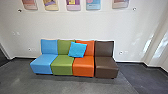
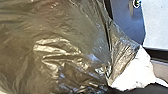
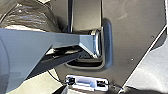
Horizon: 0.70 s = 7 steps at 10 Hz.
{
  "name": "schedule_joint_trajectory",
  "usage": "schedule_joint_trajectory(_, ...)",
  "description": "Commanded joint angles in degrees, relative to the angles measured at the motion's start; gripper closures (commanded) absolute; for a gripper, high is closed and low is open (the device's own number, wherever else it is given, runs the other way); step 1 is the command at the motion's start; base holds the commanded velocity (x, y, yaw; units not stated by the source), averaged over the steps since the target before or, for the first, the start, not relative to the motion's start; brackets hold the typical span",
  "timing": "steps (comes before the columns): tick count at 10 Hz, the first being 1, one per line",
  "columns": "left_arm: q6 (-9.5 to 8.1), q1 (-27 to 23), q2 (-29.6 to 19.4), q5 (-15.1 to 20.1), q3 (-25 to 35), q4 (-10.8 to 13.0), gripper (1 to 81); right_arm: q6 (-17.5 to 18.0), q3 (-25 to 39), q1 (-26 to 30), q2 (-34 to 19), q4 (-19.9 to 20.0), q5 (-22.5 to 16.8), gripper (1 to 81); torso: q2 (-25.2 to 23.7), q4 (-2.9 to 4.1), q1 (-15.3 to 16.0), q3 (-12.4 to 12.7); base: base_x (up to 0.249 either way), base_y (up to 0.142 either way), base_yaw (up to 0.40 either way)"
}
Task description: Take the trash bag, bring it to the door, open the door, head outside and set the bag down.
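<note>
The trash bag, dark, shiny and crumpled, shows large and close in the left wrist view, with a bright white patch beside its gathered edge. Part of the same dark bag appears in the right wrist view, beyond the robot's jointed bar. How the left gripper holds or touches the bag cannot be made out. The state of the right gripper cannot be told either. In the head view, the robot faces a pale wall.
Against the wall stands a row of joined seats in blue, green, orange and brown, with a blue cushion on it. Colourful pictures hang above. Grey floor lies in front; bright light falls at the right.
</note>
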Motion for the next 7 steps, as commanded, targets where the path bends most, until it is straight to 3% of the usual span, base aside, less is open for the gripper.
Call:
schedule_joint_trajectory(1, 0.01, -3.4, 0.2, 4.7, -0.7, -0.1, 81.1, -0.1, -0.1, 1.1, 0.3, -1.0, -3.0, 1.0, 0.0, 0.0, 0.0, 2.0, 0.0, 0.0, 0.0)
schedule_joint_trajectory(2, -0.08, -3.4, 0.3, 4.7, -0.7, -0.1, 81.1, -0.1, 0.1, 1.1, 0.3, -1.0, -3.0, 1.0, 0.0, 0.0, 0.0, 0.7, 0.0, 0.0, 0.0)
schedule_joint_trajectory(7, 0.01, -3.5, 0.6, 4.8, -0.7, 0.1, 81.1, -0.2, -0.1, 1.1, 1.1, -1.2, -3.0, 1.0, 0.0, 0.0, -0.1, 1.0, 0.0, 0.0, 0.0)
